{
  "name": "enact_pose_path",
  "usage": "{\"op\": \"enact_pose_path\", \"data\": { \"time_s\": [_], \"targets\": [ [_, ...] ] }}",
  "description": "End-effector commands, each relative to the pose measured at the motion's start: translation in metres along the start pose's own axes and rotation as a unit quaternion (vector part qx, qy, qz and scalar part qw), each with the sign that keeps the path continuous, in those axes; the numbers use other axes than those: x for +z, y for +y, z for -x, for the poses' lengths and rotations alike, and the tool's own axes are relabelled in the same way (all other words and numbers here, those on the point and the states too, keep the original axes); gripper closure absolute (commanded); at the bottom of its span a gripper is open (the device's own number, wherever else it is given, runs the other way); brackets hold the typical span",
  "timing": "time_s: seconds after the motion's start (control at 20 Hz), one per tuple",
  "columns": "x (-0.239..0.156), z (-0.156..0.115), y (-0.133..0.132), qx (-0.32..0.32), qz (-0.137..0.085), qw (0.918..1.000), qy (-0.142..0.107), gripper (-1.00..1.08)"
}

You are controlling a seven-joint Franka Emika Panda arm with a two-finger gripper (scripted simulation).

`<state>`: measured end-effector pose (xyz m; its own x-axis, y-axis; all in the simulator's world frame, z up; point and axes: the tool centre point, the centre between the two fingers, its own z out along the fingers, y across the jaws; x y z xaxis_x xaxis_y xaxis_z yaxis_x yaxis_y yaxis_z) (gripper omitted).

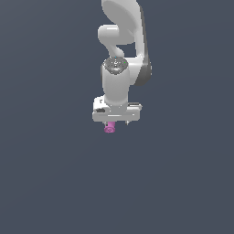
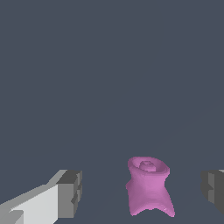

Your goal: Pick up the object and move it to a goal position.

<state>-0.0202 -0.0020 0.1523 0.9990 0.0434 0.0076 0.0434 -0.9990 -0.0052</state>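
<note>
The object (image 2: 148,187) is a small pink-magenta stubby piece with a round ringed end. In the wrist view it lies between my two grey fingertips (image 2: 70,192), with clear gaps on both sides. My gripper (image 2: 142,190) is open above it. In the exterior view the object (image 1: 109,128) shows just below the white gripper (image 1: 114,122), and the fingertips just show below the hand.
A plain dark grey surface (image 1: 55,183) fills both views. The white arm (image 1: 121,55) rises above the gripper in the exterior view. No other objects show.
</note>
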Motion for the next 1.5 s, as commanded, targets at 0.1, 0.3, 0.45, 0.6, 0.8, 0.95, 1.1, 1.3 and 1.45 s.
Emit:
{"op": "enact_pose_path", "data": {
  "time_s": [0.1,0.3,0.45,0.6,0.8,0.95,1.1,1.3,1.45],
  "targets": [
    [0.02,0.019,0.012,0.005,0.0,1.0,-0.001,-0.92],
    [0.039,0.04,0.024,0.009,0.001,1.0,-0.002,-0.92],
    [0.049,0.052,0.03,0.012,0.002,0.9999,-0.003,-0.92],
    [0.056,0.062,0.034,0.014,0.002,0.9999,-0.003,-0.92],
    [0.061,0.069,0.037,0.016,0.003,0.9999,-0.004,-0.92],
    [0.061,0.068,0.037,0.016,0.003,0.9999,-0.004,-0.92],
    [0.063,0.069,0.037,0.016,0.003,0.9999,-0.004,-0.92],
    [0.076,0.069,0.038,0.016,0.003,0.9999,-0.004,-0.92],
    [0.09,0.07,0.038,0.016,0.003,0.9999,-0.004,-0.92]
  ]
}}
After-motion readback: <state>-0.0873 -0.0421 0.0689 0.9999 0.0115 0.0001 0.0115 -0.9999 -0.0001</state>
